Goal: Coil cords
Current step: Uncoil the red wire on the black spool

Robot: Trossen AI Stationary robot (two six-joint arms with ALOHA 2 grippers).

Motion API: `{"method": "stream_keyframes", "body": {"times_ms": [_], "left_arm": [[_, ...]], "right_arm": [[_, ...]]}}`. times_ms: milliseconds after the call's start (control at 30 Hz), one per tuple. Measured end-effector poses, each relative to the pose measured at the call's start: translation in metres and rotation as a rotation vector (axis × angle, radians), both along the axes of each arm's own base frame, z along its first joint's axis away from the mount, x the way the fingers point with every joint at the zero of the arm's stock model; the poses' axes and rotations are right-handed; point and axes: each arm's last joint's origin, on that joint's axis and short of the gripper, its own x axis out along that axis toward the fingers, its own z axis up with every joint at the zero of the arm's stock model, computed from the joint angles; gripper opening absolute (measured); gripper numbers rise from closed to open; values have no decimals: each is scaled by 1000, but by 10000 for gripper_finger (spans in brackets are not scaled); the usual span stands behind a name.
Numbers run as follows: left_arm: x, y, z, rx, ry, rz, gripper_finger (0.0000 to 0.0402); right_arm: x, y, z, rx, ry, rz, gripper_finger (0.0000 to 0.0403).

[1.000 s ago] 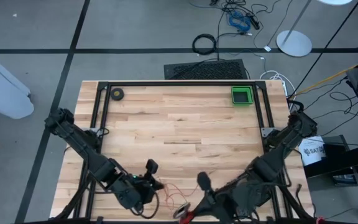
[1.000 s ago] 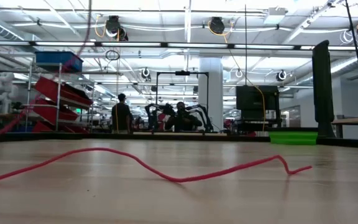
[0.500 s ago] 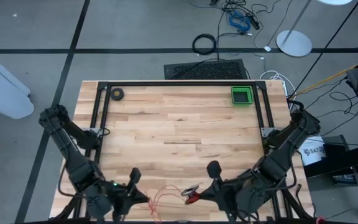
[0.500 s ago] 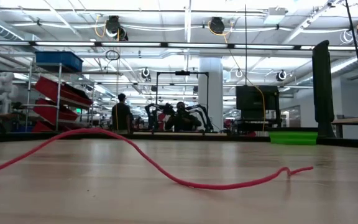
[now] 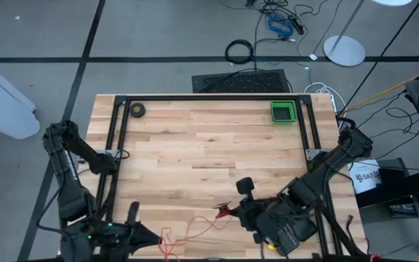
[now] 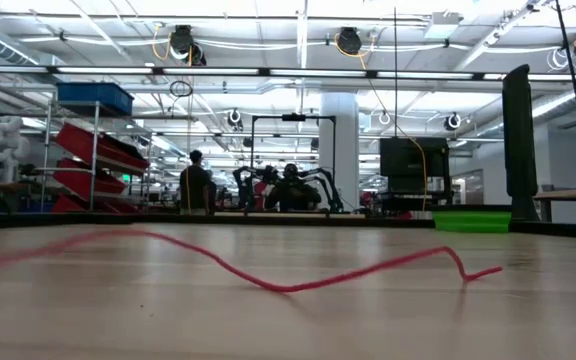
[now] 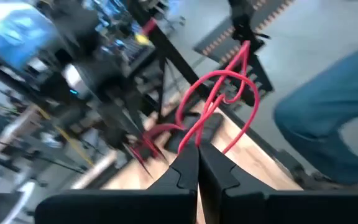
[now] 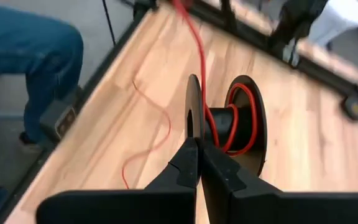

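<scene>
The cord is a thin red wire (image 5: pixel 195 224) lying in slack curves near the table's near edge; it also shows in the low view (image 6: pixel 298 285). One end is wound on a small dark spool (image 8: pixel 235 127). My left gripper (image 5: pixel 151 236) is at the near left edge, shut on the wire. My right gripper (image 5: pixel 230 212) is right of it near the near edge, shut on the spool. My left gripper pinches the red wire (image 7: pixel 196 138) between its two shut fingertips. Loose loops of the wire (image 7: pixel 229 87) stand out beyond the fingertips, slack. My right gripper pinches the rim of the spool's nearer flange (image 8: pixel 192 118) between its two fingers. The flange stands on edge in line with the fingers, with red turns around the hub (image 8: pixel 219 130). The spool is clear of the table.
A green tray (image 5: pixel 283 112) sits at the far right corner and a dark tape roll (image 5: pixel 137 110) at the far left. A black cable loop (image 5: pixel 239 51) lies on the floor beyond the table. A person's jeans-clad leg (image 8: pixel 23 50) stands by the near edge.
My left gripper has drawn back toward the table's near left corner with the wire. My right gripper has gone toward the far edge with the spool. The wire between them has been spread out along the near edge and its curves have shifted.
</scene>
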Motion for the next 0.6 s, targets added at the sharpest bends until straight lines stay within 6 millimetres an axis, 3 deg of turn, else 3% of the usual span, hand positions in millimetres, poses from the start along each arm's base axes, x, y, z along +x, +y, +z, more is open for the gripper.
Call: {"method": "stream_keyframes", "body": {"times_ms": [600], "left_arm": [[4,9,12,24,-144,332,2]], "right_arm": [[40,-28,-40,228,23,116,0]]}}
